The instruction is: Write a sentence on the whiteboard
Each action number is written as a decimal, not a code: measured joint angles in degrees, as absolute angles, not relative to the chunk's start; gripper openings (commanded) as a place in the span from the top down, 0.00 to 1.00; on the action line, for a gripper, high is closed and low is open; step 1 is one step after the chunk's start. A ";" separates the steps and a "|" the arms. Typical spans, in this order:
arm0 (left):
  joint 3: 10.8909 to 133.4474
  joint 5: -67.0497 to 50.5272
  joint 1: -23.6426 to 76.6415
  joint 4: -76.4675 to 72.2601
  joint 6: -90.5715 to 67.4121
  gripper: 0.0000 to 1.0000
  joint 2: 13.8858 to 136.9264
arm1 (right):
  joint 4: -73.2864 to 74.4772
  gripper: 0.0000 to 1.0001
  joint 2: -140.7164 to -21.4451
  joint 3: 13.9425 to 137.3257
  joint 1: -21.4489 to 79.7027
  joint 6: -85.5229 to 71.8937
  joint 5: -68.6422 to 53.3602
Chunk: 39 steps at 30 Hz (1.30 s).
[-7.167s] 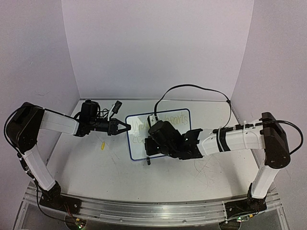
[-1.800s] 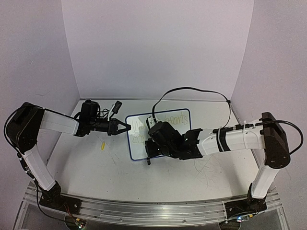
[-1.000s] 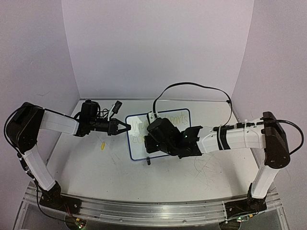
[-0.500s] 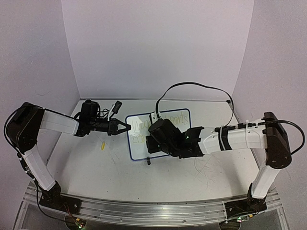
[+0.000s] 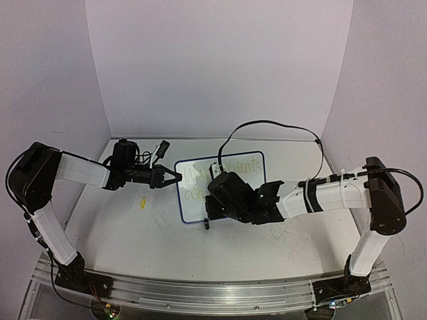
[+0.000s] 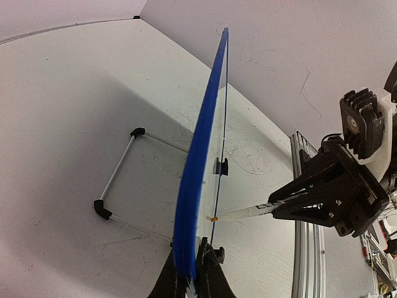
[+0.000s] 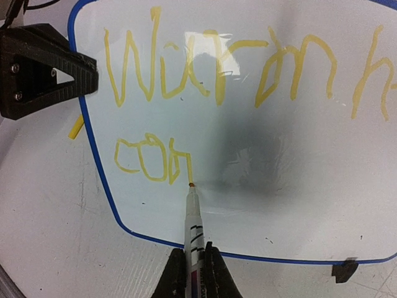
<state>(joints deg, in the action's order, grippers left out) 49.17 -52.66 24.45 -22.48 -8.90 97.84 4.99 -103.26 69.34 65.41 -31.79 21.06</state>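
The whiteboard (image 5: pixel 192 208) stands propped mid-bench (image 5: pixel 133 233), facing my arms.
My left end effector (image 5: pixel 175 177) is clenched on its left edge. My right end effector (image 7: pixel 192 270) grips a marker (image 7: pixel 190 217), its tip on the second line of the sentence (image 7: pixel 218 81). From above, my right arm (image 5: pixel 327 195) blocks the board's lower right. A small yellow piece (image 5: pixel 142 202) lies just left of the board.

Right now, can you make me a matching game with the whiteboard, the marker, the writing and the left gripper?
Things:
1. whiteboard
2. marker
3. sentence
4. left gripper

Descriptions:
A. yellow-green
B. shut on the board's edge
C. has a blue frame
D. held by the right gripper, tip at the board

Pairs: 1-C, 2-D, 3-A, 4-B
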 measured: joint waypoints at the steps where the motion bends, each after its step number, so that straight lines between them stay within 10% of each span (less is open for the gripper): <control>1: 49.17 -52.66 24.45 -22.48 -8.89 1.00 97.84 | 4.98 1.00 -103.26 69.34 65.41 -31.79 21.07; 39: 49.28 -52.77 24.49 -22.48 -8.91 1.00 97.84 | 3.05 1.00 -98.32 67.77 64.58 -28.42 22.61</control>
<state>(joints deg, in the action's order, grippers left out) 49.28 -52.77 24.49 -22.48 -8.91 97.84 3.05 -98.32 67.77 64.58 -28.42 22.61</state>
